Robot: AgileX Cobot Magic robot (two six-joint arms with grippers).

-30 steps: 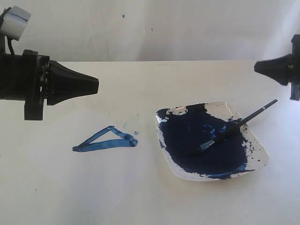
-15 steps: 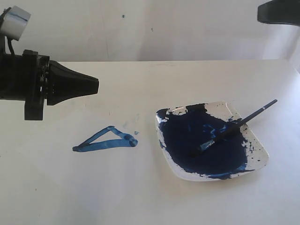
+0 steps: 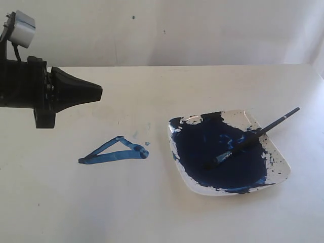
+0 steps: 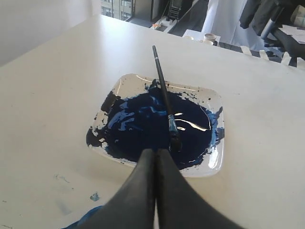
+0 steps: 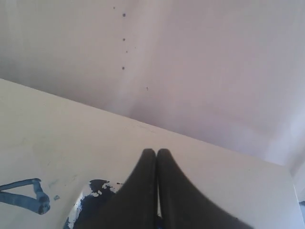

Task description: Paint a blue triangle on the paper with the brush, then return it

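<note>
The blue triangle (image 3: 115, 151) lies painted on the off-white paper (image 3: 101, 202), left of the white dish (image 3: 281, 164). The brush (image 3: 255, 134) rests across that dish, bristles in the navy paint pool (image 3: 217, 152), handle sticking out over the far right rim. It also shows in the left wrist view as brush (image 4: 163, 93). My left gripper (image 3: 100, 93) hovers shut and empty above the paper, left of the triangle. The right gripper (image 5: 156, 152) is shut with nothing in it, high above the dish (image 5: 83, 205), and is out of the exterior view.
A pale wall (image 3: 162, 30) rises behind the table's far edge. The paper carries a few blue specks (image 3: 147, 143) beside the triangle. In the left wrist view, clutter and furniture (image 4: 267, 19) stand beyond the table's edge.
My right gripper rose from the right edge of the exterior view and left it altogether. The left gripper shifted slightly left and tilted. Brush, dish and triangle stayed put.
</note>
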